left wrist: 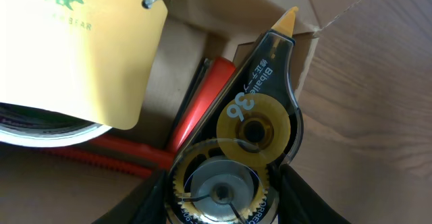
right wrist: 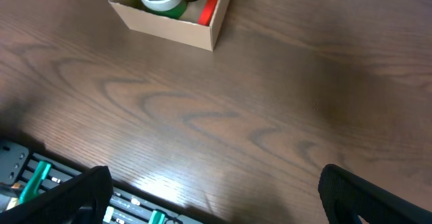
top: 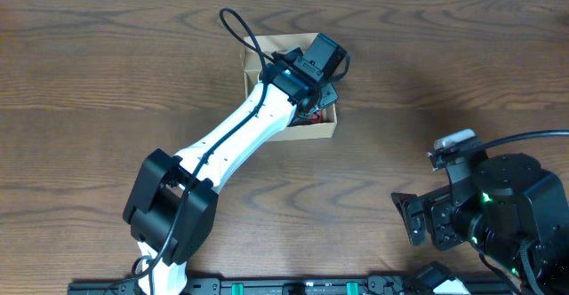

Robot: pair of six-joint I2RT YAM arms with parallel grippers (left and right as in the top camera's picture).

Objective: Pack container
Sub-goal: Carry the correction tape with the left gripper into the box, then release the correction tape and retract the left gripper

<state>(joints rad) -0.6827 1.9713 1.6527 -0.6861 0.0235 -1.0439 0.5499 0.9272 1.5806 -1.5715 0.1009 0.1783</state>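
Note:
The container [top: 307,133] is a small tan cardboard box, open at the top, at the table's far middle; it also shows in the right wrist view [right wrist: 169,28]. My left gripper [top: 313,80] is above it, shut on a black and yellow correction tape dispenser [left wrist: 260,96], with one finger on each side of its round body [left wrist: 223,197]. Inside the box lie a red pen-like item [left wrist: 199,106], a yellow card with a green bear mark [left wrist: 67,48] and a tape roll [left wrist: 40,126]. My right gripper [top: 418,219] is open and empty [right wrist: 216,197] at the front right.
Dark wood table [top: 427,82] all around the box. A black rail with green clips [right wrist: 40,173] runs along the front edge. The left arm [top: 231,139] stretches from the front left to the box.

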